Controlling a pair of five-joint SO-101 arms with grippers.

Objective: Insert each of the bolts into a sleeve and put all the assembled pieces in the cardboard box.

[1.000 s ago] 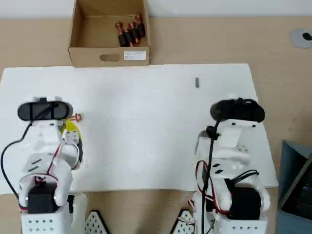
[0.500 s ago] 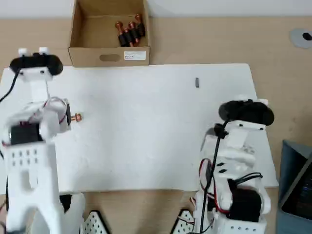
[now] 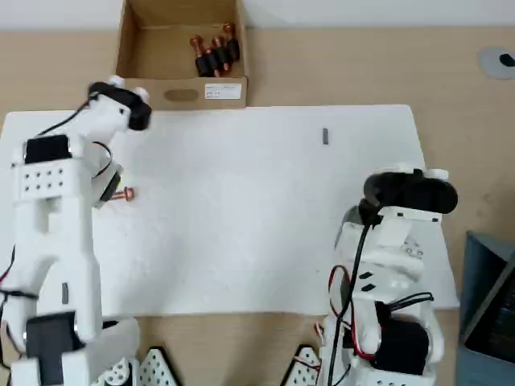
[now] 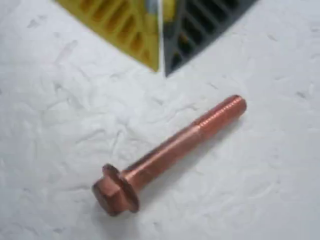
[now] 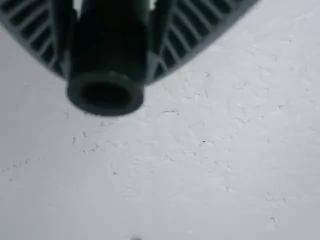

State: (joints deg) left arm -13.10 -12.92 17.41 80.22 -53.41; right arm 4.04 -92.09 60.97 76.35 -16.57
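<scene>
Just beside the left end effector (image 4: pixel 161 62), the bolt (image 4: pixel 167 155) lies flat on the white mat (image 3: pixel 241 225) that covers the desk. Its threaded end points towards the fingertips and its hex head lies farther off. I read the yellow and black fingers as pressed together with nothing between them, their tips short of the shank and not touching it. From above, the bolt's long axis runs roughly across the mat, near the left edge. The left arm is plainly the nearer one, and the right arm stands well apart on the other side. The right end effector (image 5: pixel 106 50) is clamped on a black sleeve (image 5: pixel 106 92), its open bore showing just above the mat. A small grey piece lies on the mat ahead of the right arm. Several assembled pieces (image 3: pixel 214 53) already sit in the cardboard box (image 3: pixel 137 84) at the far edge. My judgement is that the left fingers must spread and close across the shank, square to its axis.
</scene>
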